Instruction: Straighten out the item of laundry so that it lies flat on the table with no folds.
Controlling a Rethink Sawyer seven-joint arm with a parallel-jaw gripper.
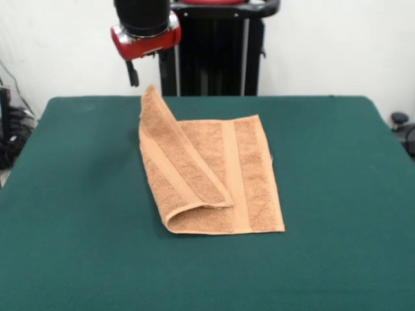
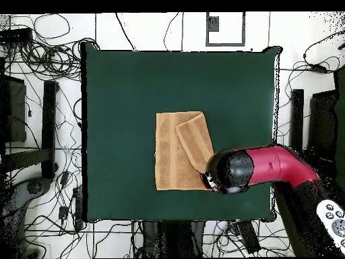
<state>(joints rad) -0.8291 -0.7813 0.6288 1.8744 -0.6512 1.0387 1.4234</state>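
The orange-tan towel lies in the middle of the dark green table. Its right part lies flat with a woven band showing. Its left part is folded over and stands up as a flap, with its far corner raised to a peak. My gripper hangs from the red and black arm just left of and above that peak. Whether it touches the towel is unclear. In the overhead view the arm's head covers the gripper and the corner of the towel.
The robot's black pedestal stands behind the table's far edge. Cables and stands surround the table on the floor. A white remote-like device lies at the lower right of the overhead view.
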